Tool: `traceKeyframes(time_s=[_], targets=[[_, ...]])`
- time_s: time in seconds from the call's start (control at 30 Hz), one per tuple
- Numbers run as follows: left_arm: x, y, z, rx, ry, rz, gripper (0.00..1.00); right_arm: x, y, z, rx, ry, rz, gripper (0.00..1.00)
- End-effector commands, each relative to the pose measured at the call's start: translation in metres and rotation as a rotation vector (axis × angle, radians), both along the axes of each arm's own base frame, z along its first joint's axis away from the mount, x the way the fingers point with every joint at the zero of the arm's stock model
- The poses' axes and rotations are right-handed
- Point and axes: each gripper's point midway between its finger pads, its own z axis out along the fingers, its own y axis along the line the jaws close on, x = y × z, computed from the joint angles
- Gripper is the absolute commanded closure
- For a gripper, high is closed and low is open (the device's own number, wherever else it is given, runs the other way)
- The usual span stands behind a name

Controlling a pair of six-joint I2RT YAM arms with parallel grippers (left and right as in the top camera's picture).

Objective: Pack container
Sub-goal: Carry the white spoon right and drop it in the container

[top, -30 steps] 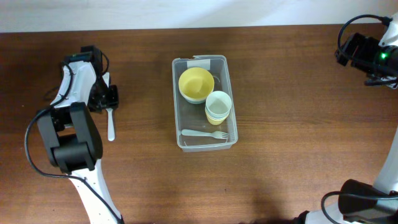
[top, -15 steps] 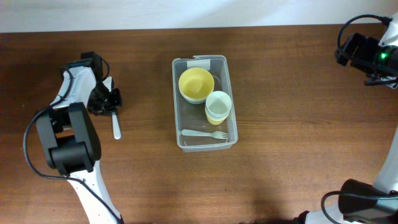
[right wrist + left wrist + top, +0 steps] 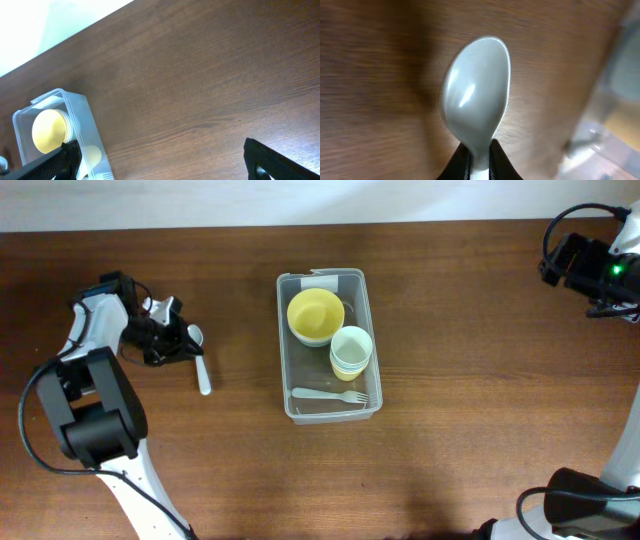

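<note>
The container point(image 3: 283, 350) is a clear rectangular tub at the table's middle. It holds a yellow bowl point(image 3: 315, 315), stacked pale green cups point(image 3: 351, 350) and a white fork point(image 3: 330, 395). My left gripper point(image 3: 183, 345) is left of it, shut on a white spoon point(image 3: 201, 365). In the left wrist view the fingers point(image 3: 479, 152) clamp the spoon's neck, and its bowl point(image 3: 477, 92) is over the wood, with the container point(image 3: 620, 100) blurred at the right. My right gripper point(image 3: 578, 265) is open and empty at the far right, fingers point(image 3: 160, 165) wide apart, with the container point(image 3: 50, 97) at that view's lower left.
The brown wooden table point(image 3: 470, 430) ends at a white wall along the back edge point(image 3: 430, 200). The left arm's base and cables point(image 3: 90, 420) stand at the left, and the right arm's base point(image 3: 590, 500) at the lower right corner.
The left wrist has swung left and turned. The spoon in its fingers has shifted right, toward the container, and now lies slanted. The right arm has not moved.
</note>
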Motion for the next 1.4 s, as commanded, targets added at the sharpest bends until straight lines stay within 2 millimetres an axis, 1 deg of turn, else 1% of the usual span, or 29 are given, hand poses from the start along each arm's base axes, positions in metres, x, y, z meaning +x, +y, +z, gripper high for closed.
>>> traceKeyframes(time_s=[0.0,0.03,0.07,0.1,0.13,0.2,0.23,0.3,0.33,0.37,0.4,0.47,0.57,0.6,0.67,0.7,0.83,0.9,0.97,1.13,1.2,1.27,1.37], targets=[[0.012,-0.024,0.076,-0.071,-0.205,-0.064,0.99,-0.001,-0.001,0.008,-0.011,-0.025,0.003,0.01],[0.012,-0.029,0.095,-0.056,-0.249,-0.08,0.99,-0.001,-0.001,0.008,-0.011,-0.025,0.003,0.01],[0.01,-0.038,0.122,-0.041,-0.313,-0.106,0.99,-0.001,-0.001,0.009,-0.011,-0.026,0.003,0.01],[0.008,-0.046,0.141,-0.031,-0.359,-0.125,0.99,-0.001,-0.001,0.008,-0.011,-0.025,0.003,0.01],[0.003,-0.056,0.166,-0.009,-0.422,-0.153,0.99,-0.001,-0.001,0.008,-0.011,-0.025,0.003,0.01],[-0.006,-0.071,0.195,0.021,-0.493,-0.19,0.99,-0.001,-0.001,0.009,-0.011,-0.026,0.003,0.01],[-0.011,-0.078,0.207,0.039,-0.525,-0.211,0.99,-0.001,-0.001,0.008,-0.011,-0.025,0.003,0.01],[-0.019,-0.093,0.224,0.067,-0.567,-0.245,0.99,-0.001,-0.001,0.008,-0.011,-0.025,0.003,0.01],[-0.024,-0.103,0.232,0.073,-0.581,-0.257,0.99,-0.001,-0.001,0.008,-0.011,-0.025,0.003,0.01],[-0.028,-0.112,0.236,0.073,-0.579,-0.254,0.99,-0.001,-0.001,0.008,-0.011,-0.025,0.003,0.01],[-0.032,-0.126,0.239,0.058,-0.578,-0.267,0.99,-0.001,-0.001,0.009,-0.011,-0.026,0.003,0.01],[-0.037,-0.142,0.239,0.041,-0.568,-0.289,0.99,-0.001,-0.001,0.008,-0.011,-0.025,0.003,0.01],[-0.041,-0.176,0.231,0.025,-0.56,-0.368,0.99,-0.001,-0.001,0.009,-0.011,-0.026,0.003,0.01],[-0.041,-0.184,0.228,0.031,-0.562,-0.389,0.99,-0.001,-0.001,0.008,-0.011,-0.025,0.003,0.01],[-0.047,-0.211,0.22,0.05,-0.629,-0.566,0.99,-0.001,-0.001,0.008,-0.011,-0.025,0.003,0.01],[-0.049,-0.218,0.217,0.074,-0.656,-0.63,0.99,-0.001,-0.001,0.008,-0.011,-0.025,0.003,0.01],[-0.057,-0.237,0.209,0.227,-0.761,-0.866,0.99,-0.001,-0.001,0.008,-0.011,-0.025,0.003,0.01],[-0.061,-0.242,0.205,0.294,-0.796,-0.974,0.99,-0.001,-0.001,0.008,-0.011,-0.025,0.003,0.01],[-0.072,-0.249,0.198,0.36,-0.832,-1.16,0.99,-0.001,-0.001,0.009,-0.011,-0.026,0.003,0.01],[-0.094,-0.264,0.193,0.369,-0.89,-1.416,0.99,-0.001,-0.001,0.008,-0.011,-0.025,0.003,0.01],[-0.105,-0.276,0.187,0.355,-0.916,-1.541,0.99,-0.001,-0.001,0.009,-0.011,-0.026,0.003,0.01],[-0.114,-0.284,0.181,0.33,-0.922,-1.627,0.99,-0.001,-0.001,0.008,-0.011,-0.025,0.003,0.01],[-0.122,-0.291,0.167,0.306,-0.89,-1.691,0.99,-0.001,-0.001,0.008,-0.011,-0.025,0.003,0.01]])
